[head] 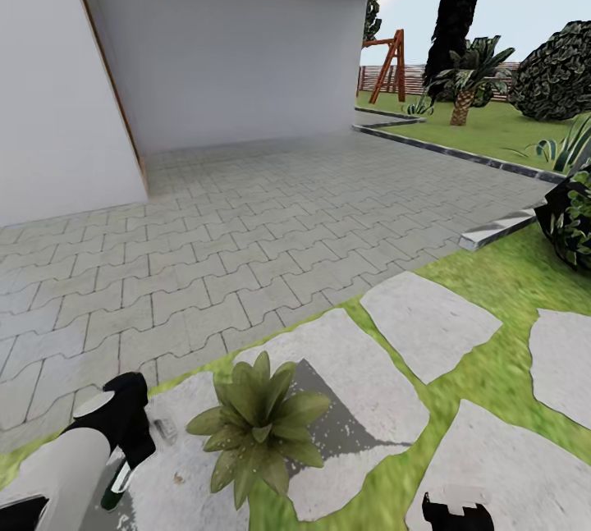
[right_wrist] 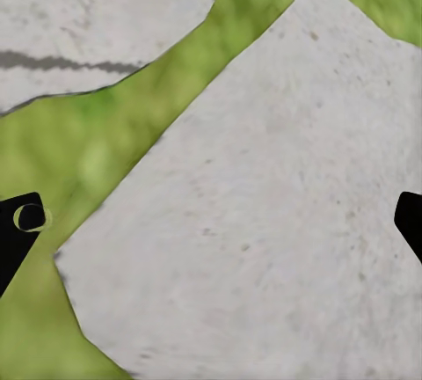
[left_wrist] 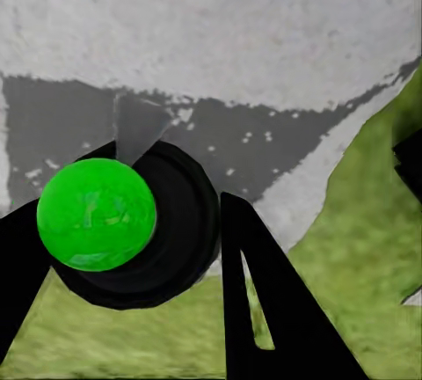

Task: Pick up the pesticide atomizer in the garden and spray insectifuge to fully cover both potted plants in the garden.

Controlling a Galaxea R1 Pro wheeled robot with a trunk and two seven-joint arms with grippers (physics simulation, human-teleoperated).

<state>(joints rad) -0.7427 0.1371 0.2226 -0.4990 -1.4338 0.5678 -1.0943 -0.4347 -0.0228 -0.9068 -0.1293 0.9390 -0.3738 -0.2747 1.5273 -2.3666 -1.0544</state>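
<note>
A potted plant (head: 258, 424), a low rosette of pointed green leaves, sits on a pale stepping stone (head: 353, 400) near the bottom of the head view. Just to its left my left gripper (head: 125, 424) is shut on the pesticide atomizer (head: 117, 482). In the left wrist view the atomizer (left_wrist: 97, 213) shows as a bright green ball on a round black body between the two black fingers (left_wrist: 255, 301), above stone and grass. My right gripper (head: 456, 514) hangs at the bottom edge, open, its fingertips (right_wrist: 18, 230) wide apart over a stone.
Grey paving (head: 246, 227) runs under a white-walled porch (head: 230, 47) ahead. On the right lie lawn (head: 501, 125), a dark bush (head: 570, 219), spiky leaves (head: 566, 149), a palm (head: 464, 80), a wooden swing frame (head: 392, 63) and a slatted fence (head: 414, 75).
</note>
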